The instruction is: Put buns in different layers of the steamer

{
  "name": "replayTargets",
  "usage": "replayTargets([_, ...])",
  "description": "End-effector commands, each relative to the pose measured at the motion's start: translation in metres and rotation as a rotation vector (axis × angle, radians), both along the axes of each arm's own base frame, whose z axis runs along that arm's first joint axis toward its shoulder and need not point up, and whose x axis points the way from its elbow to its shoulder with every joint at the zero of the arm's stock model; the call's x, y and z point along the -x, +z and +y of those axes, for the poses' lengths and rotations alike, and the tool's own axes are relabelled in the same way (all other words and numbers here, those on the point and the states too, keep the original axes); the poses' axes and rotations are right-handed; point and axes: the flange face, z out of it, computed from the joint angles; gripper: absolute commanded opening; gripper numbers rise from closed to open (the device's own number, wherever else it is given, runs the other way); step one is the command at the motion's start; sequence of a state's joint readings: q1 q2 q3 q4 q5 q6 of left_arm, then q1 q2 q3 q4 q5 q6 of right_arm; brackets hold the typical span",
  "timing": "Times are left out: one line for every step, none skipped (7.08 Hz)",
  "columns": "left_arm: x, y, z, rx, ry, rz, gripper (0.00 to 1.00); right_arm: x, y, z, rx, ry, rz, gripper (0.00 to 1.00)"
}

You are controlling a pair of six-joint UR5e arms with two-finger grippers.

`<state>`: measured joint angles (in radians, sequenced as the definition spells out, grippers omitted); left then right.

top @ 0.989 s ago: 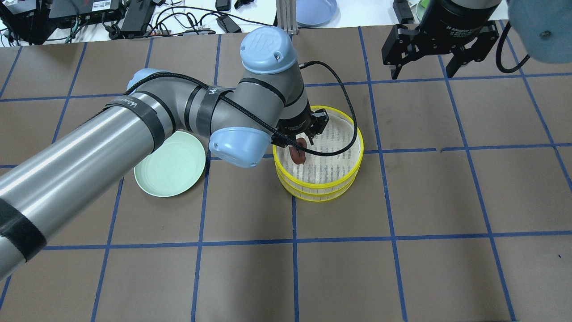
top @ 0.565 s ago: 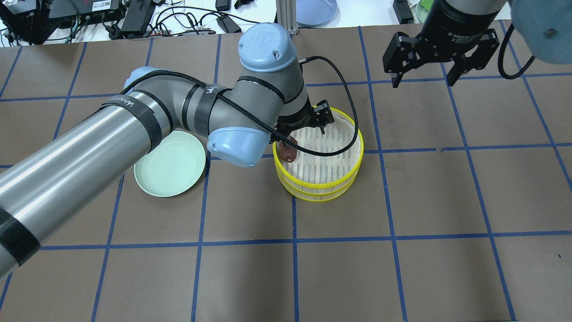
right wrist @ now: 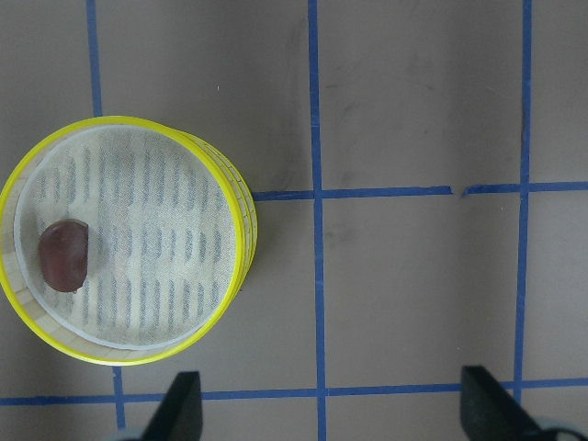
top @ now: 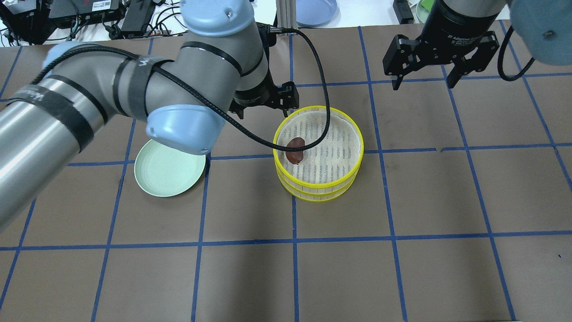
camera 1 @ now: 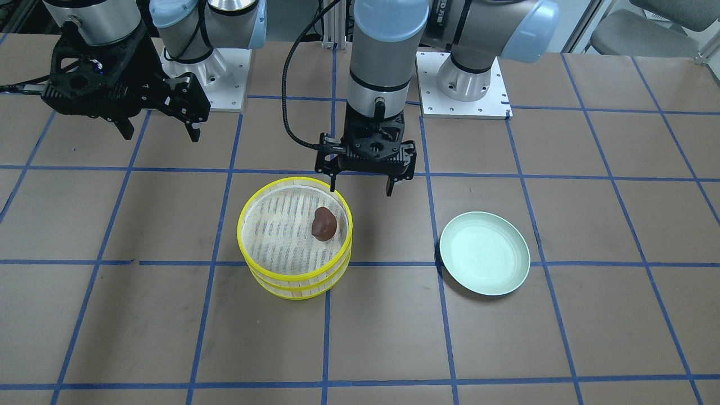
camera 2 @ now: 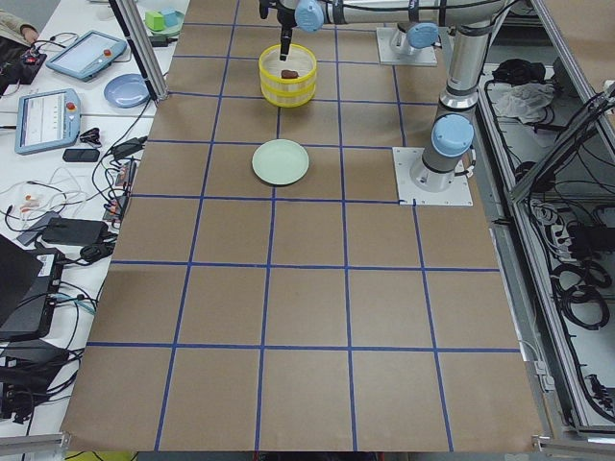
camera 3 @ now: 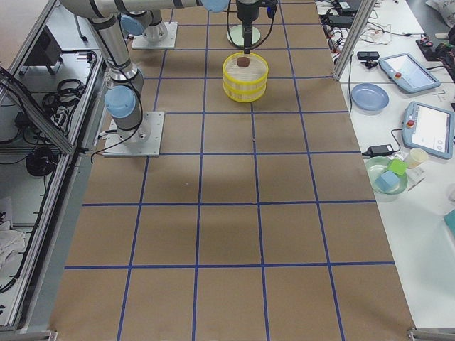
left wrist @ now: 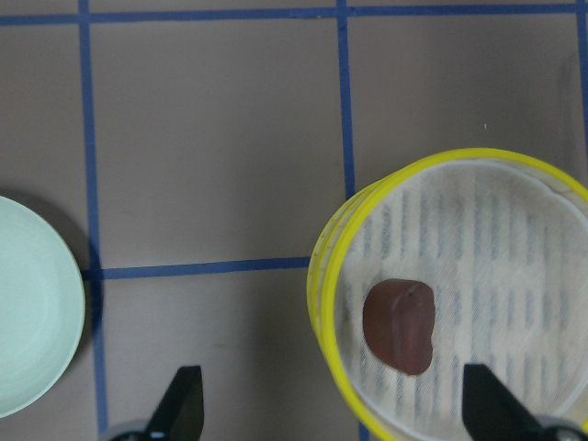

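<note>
Two steamer layers stand stacked mid-table, the top layer [top: 330,134] on the lower layer [top: 319,193]. The dark reddish-brown bun [top: 295,150] lies loose on the top layer's floor near its left rim; it also shows in the front view [camera 1: 324,223] and the left wrist view [left wrist: 398,326]. The pale cream bun is hidden or out of view. My left gripper [top: 263,105] is open and empty, raised above the table just beside the steamer's far-left rim. My right gripper [top: 422,84] is open and empty, high over the table's far right.
An empty pale green plate [top: 170,169] lies left of the steamer. Cables, devices and a blue plate [top: 315,11] sit beyond the table's far edge. The left arm's cable [top: 313,67] hangs over the steamer.
My left gripper opened and let go of the brown bun in the top layer, then rose and drew back to the left. The right gripper barely moved.
</note>
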<state>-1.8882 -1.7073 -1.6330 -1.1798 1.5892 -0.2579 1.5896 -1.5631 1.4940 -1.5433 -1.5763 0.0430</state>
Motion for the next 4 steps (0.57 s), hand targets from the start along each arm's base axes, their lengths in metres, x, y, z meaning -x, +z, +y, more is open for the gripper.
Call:
replayTargets([-0.059, 0.059, 0.019, 0.012, -0.053, -0.105, 1.00, 0.000, 0.001, 0.000, 0.001, 0.000, -0.002, 1.00])
replayTargets([-0.089, 0.074, 0.018, 0.010, -0.084, -0.164, 1.00, 0.000, 0.000, 0.000, 0.000, 0.000, -0.004, 1.00])
replayTargets([-0.122, 0.080, 0.009, 0.006, -0.025, -0.149, 1.00, 0.000, 0.000, 0.001, 0.000, 0.001, -0.004, 1.00])
replayTargets([-0.153, 0.084, 0.001, 0.001, 0.039, -0.064, 1.00, 0.000, -0.001, 0.000, -0.002, 0.000, -0.005, 1.00])
